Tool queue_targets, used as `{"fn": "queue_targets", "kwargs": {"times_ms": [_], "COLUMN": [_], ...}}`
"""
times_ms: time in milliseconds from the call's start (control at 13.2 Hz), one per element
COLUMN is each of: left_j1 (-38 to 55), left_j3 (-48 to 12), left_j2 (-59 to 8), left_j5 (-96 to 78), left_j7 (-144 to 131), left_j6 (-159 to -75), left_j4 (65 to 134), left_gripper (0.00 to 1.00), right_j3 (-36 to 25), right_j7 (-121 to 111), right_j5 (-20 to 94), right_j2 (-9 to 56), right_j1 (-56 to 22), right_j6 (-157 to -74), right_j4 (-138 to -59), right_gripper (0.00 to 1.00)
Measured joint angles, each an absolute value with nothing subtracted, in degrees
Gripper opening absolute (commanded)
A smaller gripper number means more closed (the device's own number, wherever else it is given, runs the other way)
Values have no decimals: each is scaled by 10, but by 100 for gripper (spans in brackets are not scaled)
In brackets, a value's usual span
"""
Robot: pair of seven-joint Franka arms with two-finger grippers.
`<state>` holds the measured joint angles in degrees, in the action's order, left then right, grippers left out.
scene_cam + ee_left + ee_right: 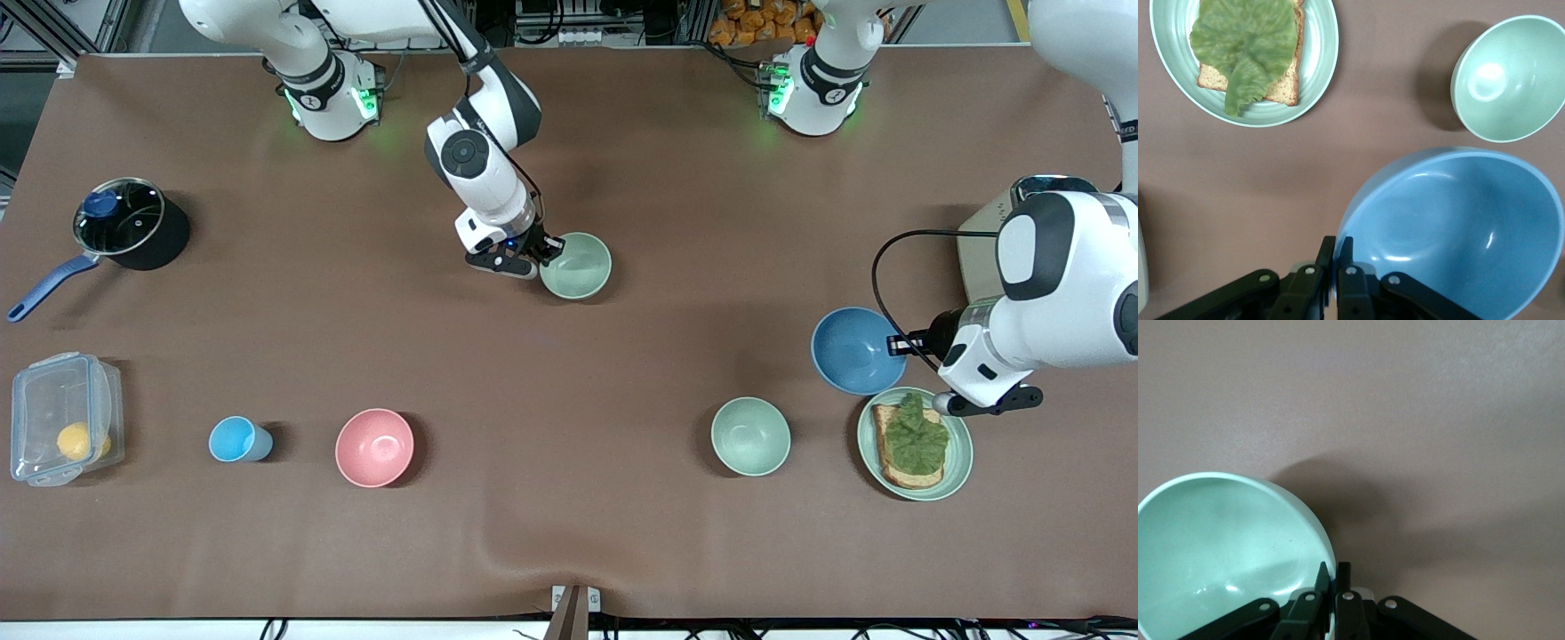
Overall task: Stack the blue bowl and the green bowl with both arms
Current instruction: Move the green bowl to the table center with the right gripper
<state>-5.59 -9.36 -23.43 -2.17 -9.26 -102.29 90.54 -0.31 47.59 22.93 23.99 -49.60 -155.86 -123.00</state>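
Your left gripper (1334, 283) pinched the rim of the glossy sky-blue bowl (853, 350), beside the sandwich plate (958, 462). Your right gripper (1333, 600) clamped the round sage-green bowl (576, 265), well apart. Both looked light, stiff, slippery; rim holds suited.

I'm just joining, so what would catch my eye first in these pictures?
Both arms have a bowl pinched by its rim: the right gripper holds the green bowl mid-table, and the left gripper holds the blue bowl beside a plate of toast and lettuce.
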Motion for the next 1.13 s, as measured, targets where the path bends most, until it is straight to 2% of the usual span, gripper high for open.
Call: {"fn": "queue_targets", "kwargs": {"times_ms": [605, 680, 756, 832, 1058, 1134], "left_j1": [-56, -56, -56, -56, -56, -56], "left_j3": [-97, -99, -101, -104, -108, -111], "left_j2": [-234, -233, -232, -231, -225, -224], "left_j5": [-22, -22, -22, -22, -22, -22], "left_j7": [-93, -93, -93, -93, -104, -107], "left_j6": [-1022, -1022, -1022, -1022, -1021, -1021], "left_j4": [901, 900, 900, 900, 900, 900], "left_gripper": [0, 0, 0, 0, 0, 0], "right_j3": [-6, -6, -6, -6, -7, -7], "right_j7": [496, 497, 498, 500, 515, 517], "right_j5": [229, 229, 229, 229, 229, 229], "right_j2": [247, 248, 249, 251, 260, 263], "right_j1": [-502, -502, -502, -502, -502, -502], "right_j6": [-1559, -1559, -1559, -1559, -1560, -1560], "right_j4": [-1223, -1222, -1221, -1220, -1209, -1205], "right_gripper": [0, 12, 41, 57, 81, 95]}}
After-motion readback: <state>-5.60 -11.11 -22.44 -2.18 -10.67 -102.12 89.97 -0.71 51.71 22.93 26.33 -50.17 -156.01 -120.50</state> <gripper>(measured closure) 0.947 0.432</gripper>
